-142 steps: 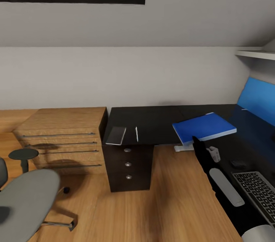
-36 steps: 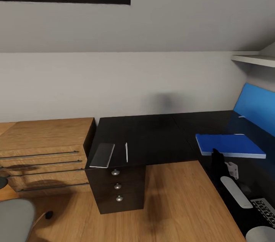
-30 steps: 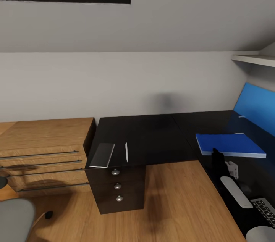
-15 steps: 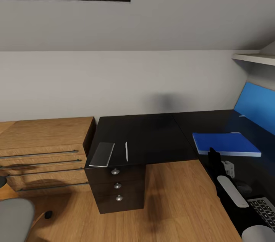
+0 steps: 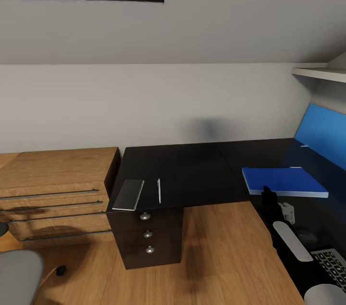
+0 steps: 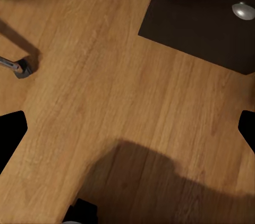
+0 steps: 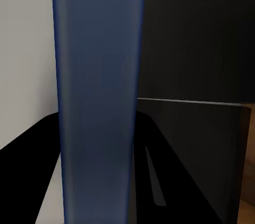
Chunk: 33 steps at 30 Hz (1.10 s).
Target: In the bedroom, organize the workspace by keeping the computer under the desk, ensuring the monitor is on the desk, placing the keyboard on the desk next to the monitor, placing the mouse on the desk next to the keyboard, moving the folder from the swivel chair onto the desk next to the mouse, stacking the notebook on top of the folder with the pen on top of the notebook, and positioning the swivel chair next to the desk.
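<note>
The right tool [image 5: 270, 197] is clamped on the blue folder [image 5: 284, 181], long axis running across the black tabletop [image 5: 192, 170]; the mouse [image 5: 304, 234] lies nearer the robot.

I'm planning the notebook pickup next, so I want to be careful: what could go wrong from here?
1. The folder sits with a corner near the desk edge; the right hand seems to grip it, so pulling away may drag it off.
2. The mouse lies close beside that arm; a sweep could knock it.
3. The notebook and pen lie at the front edge; a push could tip them off.
</note>
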{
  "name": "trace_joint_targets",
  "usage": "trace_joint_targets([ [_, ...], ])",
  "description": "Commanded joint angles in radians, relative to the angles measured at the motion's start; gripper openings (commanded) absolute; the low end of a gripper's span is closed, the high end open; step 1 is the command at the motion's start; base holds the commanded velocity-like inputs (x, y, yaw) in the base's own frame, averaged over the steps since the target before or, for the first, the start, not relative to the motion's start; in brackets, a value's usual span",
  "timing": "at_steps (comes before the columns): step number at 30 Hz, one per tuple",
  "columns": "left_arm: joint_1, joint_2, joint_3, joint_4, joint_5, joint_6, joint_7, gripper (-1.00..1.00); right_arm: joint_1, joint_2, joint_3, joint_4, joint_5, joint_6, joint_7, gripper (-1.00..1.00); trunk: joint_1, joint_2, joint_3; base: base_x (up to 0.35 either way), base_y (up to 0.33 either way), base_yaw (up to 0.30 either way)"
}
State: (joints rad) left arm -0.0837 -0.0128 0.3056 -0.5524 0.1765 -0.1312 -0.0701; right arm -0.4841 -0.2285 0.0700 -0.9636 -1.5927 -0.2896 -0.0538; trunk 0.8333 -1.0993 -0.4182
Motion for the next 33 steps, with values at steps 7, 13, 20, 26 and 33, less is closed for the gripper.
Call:
trace_joint_targets([
  [7,-0.001,-0.001,0.006,0.000,0.011,0.000,-0.005,1.00,-0.001,-0.001,0.005,-0.001,-0.008,-0.007,-0.005,-1.00,0.000,-0.001,-0.001,0.000,0.000,0.000],
  [13,-0.001,-0.002,0.006,0.000,0.011,0.000,-0.004,1.00,-0.001,-0.001,0.005,-0.002,-0.009,-0.007,-0.004,-1.00,0.023,-0.043,-0.020,0.000,0.000,0.000],
  [20,-0.001,-0.001,0.006,0.000,0.011,0.000,-0.004,1.00,0.000,-0.003,0.005,-0.004,-0.010,0.006,-0.001,-1.00,0.050,-0.092,-0.042,0.000,0.000,0.000],
  [26,-0.001,-0.002,0.006,0.000,0.010,0.001,-0.004,1.00,0.001,0.000,0.005,-0.005,-0.007,0.050,0.003,-1.00,0.073,-0.134,-0.061,0.000,0.000,0.000],
  [33,-0.001,-0.002,0.006,0.000,0.010,0.000,-0.004,1.00,0.001,0.001,0.004,-0.006,-0.006,0.058,0.001,-1.00,0.100,-0.183,-0.083,0.000,0.000,0.000],
])
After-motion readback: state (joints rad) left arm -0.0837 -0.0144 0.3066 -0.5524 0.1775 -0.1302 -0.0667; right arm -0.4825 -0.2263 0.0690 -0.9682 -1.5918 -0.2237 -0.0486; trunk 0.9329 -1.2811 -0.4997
